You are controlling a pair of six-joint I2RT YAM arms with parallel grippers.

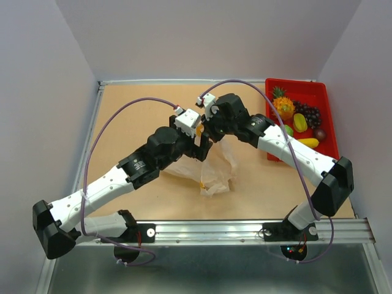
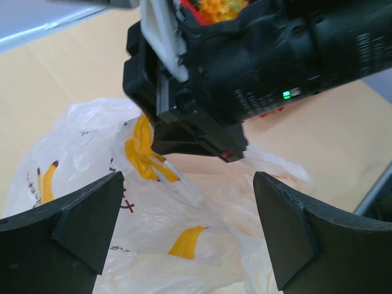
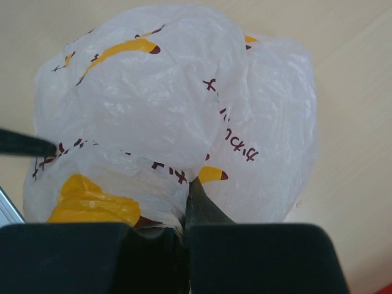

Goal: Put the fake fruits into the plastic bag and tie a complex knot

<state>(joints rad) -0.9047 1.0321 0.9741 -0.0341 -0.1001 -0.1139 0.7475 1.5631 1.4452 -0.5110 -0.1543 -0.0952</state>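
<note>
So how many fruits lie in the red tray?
6: pineapple farthest, grapes beside it, yellow-green piece central, dark round piece right, green piece by the arm, yellow oblong piece nearest. Others may be hidden.

Nothing printed here can be read as a whole word. The plastic bag [image 3: 184,92] carries short strings of dark red lettering [image 3: 236,138], which in the right wrist view run crooked over the creased film. The characters look like letters mixed with small crosses but form no legible word. More dark red marks [image 2: 119,199] of the same kind show on the bag in the left wrist view, and these are just as unreadable. The black casing [image 2: 294,55] above the bag bears lines of tiny pale print [image 2: 254,104], too blurred to read, near a small green light [image 2: 286,94].
</note>
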